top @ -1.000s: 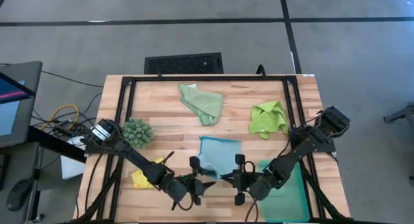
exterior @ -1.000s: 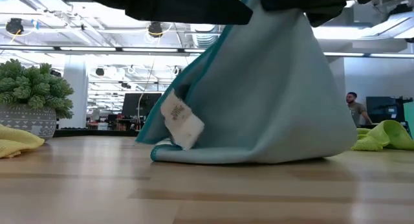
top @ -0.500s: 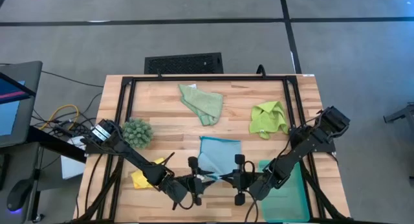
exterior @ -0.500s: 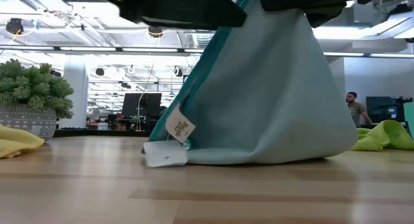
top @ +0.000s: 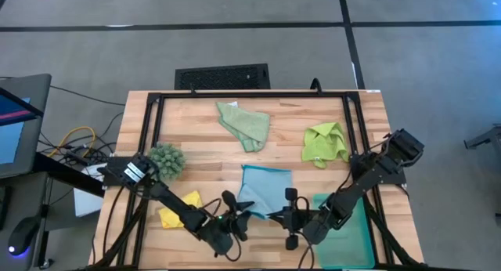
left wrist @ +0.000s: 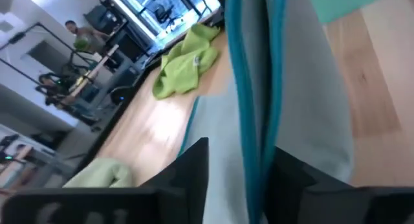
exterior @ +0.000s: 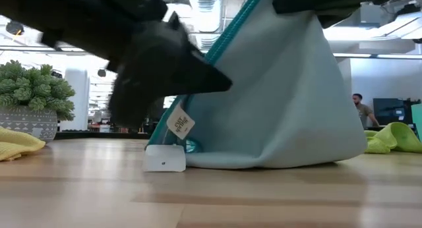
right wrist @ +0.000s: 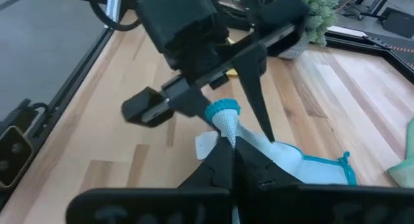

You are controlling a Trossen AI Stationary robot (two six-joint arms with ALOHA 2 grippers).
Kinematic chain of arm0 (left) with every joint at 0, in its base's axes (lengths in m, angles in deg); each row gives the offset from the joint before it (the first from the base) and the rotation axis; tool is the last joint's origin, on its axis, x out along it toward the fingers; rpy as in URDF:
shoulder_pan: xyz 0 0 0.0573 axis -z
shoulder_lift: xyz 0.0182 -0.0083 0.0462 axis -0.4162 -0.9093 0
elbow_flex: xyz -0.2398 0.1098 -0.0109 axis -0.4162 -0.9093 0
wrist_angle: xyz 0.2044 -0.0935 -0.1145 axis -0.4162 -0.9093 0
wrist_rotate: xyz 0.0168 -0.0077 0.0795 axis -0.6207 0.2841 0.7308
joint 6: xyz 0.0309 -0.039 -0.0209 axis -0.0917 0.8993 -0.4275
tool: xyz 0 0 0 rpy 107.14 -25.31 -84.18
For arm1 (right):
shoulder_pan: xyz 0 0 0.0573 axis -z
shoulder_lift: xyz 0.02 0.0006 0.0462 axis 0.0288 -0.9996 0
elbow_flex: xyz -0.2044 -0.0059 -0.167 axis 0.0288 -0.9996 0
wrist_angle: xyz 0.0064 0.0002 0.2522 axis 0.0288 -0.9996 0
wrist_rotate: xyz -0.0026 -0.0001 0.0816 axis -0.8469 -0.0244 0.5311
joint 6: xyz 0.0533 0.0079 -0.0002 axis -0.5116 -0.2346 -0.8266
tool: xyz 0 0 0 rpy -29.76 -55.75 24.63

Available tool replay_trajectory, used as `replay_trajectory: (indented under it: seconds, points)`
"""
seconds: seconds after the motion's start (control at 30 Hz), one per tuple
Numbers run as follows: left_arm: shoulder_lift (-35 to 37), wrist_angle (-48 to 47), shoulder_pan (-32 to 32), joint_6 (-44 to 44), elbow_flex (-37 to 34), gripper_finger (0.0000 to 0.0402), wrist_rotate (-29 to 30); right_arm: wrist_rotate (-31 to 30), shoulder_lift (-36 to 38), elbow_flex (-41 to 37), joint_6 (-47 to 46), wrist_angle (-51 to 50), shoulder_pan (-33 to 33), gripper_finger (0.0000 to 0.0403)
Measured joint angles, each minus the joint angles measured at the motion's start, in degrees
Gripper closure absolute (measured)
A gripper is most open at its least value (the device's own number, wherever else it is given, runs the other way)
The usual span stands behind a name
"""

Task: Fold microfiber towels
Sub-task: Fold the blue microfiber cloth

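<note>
While the right gripper (right wrist: 228, 141) pinches the limp blue towel (top: 264, 186) by its hem, the left gripper (top: 237, 221) is spread beside it.

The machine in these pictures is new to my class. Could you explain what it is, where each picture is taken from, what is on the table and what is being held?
Two dark robot arms work at a wooden table. One picture looks straight down from above, one looks level across the tabletop, and two come from cameras on the arms' wrists. On the table lie a sage green towel, a lime green towel, a yellow towel, a small spiky plant and a teal tray. The right pincer is shut on a corner of the light blue towel, lifting it like a tent. The left pincer is beside it, open, with the towel's edge running between its fingers.
</note>
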Motion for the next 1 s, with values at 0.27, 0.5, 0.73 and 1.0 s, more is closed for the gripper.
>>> replay_trajectory:
  seconds: [0.27,0.5,0.73,1.0]
  points:
    - [0.11,-15.89,1.06,13.93,0.04,0.0378,0.64,0.00,0.00,0.00,0.02,-0.49,-1.56,0.0389]
    - [0.47,-17.53,1.54,13.71,0.04,0.0397,1.27,0.91,0.00,0.00,0.01,-3.05,-2.30,0.0370]
    - [3.21,-26.36,2.26,12.55,5.73,0.0399,-9.23,4.73,0.00,0.02,-0.86,-8.35,-3.39,0.0347]
    - [3.08,-50.26,-0.75,25.95,23.83,0.0399,-30.01,4.92,0.00,4.19,-7.20,-24.29,-5.12,0.0251]
